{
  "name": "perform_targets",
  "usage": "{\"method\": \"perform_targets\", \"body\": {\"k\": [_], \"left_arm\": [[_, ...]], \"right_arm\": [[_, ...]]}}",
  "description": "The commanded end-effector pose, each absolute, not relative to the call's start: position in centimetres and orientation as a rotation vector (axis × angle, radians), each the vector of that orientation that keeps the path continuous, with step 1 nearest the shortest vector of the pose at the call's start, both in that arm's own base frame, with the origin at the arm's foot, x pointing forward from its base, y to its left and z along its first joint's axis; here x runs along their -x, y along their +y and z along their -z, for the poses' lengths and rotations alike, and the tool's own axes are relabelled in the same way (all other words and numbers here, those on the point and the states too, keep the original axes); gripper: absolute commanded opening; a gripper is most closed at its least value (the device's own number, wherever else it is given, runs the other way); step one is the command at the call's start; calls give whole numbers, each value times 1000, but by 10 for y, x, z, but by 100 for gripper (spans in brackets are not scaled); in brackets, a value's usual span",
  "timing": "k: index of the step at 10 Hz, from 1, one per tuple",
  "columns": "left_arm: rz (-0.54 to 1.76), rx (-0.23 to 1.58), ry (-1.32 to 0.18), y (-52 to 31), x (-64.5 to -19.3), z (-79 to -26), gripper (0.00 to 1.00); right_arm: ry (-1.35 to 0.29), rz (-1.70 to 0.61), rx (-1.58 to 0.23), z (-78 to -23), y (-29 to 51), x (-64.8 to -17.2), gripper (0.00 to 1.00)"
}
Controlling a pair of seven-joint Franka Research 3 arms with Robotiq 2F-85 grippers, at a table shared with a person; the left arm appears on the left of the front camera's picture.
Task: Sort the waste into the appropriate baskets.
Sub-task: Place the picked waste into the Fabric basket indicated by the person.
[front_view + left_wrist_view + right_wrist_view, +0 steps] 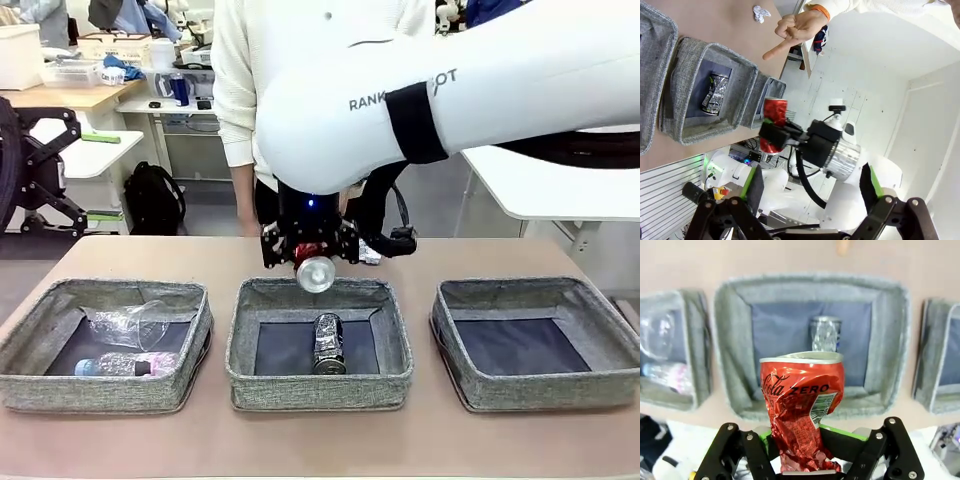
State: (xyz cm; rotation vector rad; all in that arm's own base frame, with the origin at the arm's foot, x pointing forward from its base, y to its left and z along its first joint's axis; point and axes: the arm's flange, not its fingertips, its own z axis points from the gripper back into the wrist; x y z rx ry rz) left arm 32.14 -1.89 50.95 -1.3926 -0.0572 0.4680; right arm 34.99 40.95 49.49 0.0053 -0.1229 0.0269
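Gripping: right gripper [802, 452] pinching crushed red can [802, 410]
Below: middle basket [320, 390], dark can [328, 343] inside
Left gripper [810, 210]: spread, bare

Right arm [480, 90] is reaching across the middle, its gripper [312, 252] clamping a can [801, 405]. Left gripper [812, 197] is gaping wide, holding nothing.

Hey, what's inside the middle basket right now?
One crushed dark can lies on the dark bottom of the middle basket. The right gripper holds a red can above its far rim, hiding part of that wall.
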Motion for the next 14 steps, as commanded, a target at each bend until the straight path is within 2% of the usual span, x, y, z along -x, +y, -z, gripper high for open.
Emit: {"method": "perform_targets", "body": {"k": [1, 4, 5, 6, 7, 8, 14], "left_arm": [[-480, 1410, -58, -20, -322, -513, 100], [-480, 1410, -58, -20, -322, -513, 100], [-480, 1410, -58, -20, -322, -513, 100], [-480, 1410, -58, -20, -322, -513, 100], [-480, 1410, -58, -20, -322, -513, 100], [-480, 1410, -58, -20, -322, -513, 100], [-480, 1410, -58, -20, -322, -513, 100]], "right_arm": [[-178, -7, -42, -487, 399, -342, 6], [-191, -13, -28, -490, 397, -339, 6], [-206, -26, -7, -490, 398, -338, 17], [-217, -30, 10, -491, 398, -337, 66], [-214, -33, 9, -491, 398, -337, 77], [-217, -33, 12, -491, 398, -337, 100], [-227, -20, 21, -490, 396, -337, 100]]}}
